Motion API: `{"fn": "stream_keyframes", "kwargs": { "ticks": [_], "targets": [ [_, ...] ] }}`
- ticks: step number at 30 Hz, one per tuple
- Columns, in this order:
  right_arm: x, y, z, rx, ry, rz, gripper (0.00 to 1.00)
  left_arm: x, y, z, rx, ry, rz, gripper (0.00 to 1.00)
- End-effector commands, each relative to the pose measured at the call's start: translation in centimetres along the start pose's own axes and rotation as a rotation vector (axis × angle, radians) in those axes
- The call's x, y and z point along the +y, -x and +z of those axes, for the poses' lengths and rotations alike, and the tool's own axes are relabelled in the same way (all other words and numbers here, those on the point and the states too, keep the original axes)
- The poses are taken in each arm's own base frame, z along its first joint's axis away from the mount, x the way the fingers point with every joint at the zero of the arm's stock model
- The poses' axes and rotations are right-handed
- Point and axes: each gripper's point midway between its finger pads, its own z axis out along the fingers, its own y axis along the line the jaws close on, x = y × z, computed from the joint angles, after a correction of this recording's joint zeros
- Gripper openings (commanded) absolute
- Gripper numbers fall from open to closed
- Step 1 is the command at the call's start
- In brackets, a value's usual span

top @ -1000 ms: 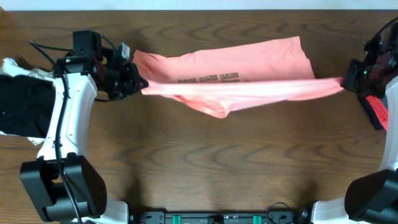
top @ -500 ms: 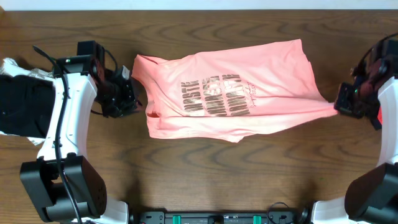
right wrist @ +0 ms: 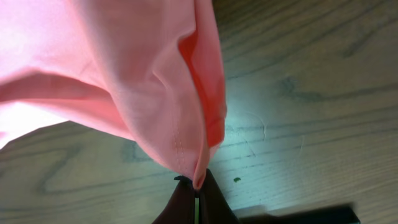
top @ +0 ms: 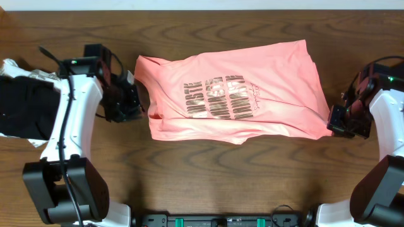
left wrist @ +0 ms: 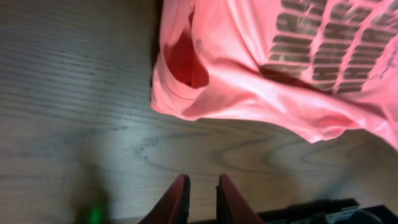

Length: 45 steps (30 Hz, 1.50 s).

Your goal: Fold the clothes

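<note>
The T-shirt (top: pixel 278 69) lies spread across the middle of the desk (top: pixel 208 176), with its lettering (top: pixel 218 98) upward. Your right end effector (right wrist: pixel 196 186) is pinching the corner at the shirt's 4 o'clock, probably to keep that side stretched flat. Your left end effector (left wrist: pixel 203 186) sits at 9 o'clock, just beside the shirt's edge. It is only slightly spread and empty, so I judge it is free to take a new edge.

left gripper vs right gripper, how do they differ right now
The left gripper is empty, jaws narrowly parted, clear of the T-shirt; the right gripper is shut on the T-shirt's corner. The left gripper sits off one end, the right gripper at the opposite end. Both are well above the table.
</note>
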Motion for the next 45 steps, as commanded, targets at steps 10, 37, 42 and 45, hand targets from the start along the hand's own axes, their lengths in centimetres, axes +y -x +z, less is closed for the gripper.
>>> {"fn": "stream_keyframes", "kwargs": {
  "ticks": [10,37,42,45],
  "targets": [
    [-1.5,1.2,-0.1,-0.062,-0.077,0.055,0.01,0.8,-2.0,5.8,0.054,0.025,0.064,0.49],
    [-1.5,1.4,-0.1,-0.07,-0.076,0.055,0.01,3.0,-0.5,11.6,-0.091,0.048,0.134,0.52],
    [-1.5,1.4,-0.1,-0.071,-0.075,0.055,0.01,2.0,-1.2,12.1,-0.071,0.044,0.169,0.4],
    [-1.5,1.5,-0.1,-0.072,-0.075,0.055,0.01,1.4,-1.7,12.5,-0.058,0.046,0.194,0.15]
  ]
}}
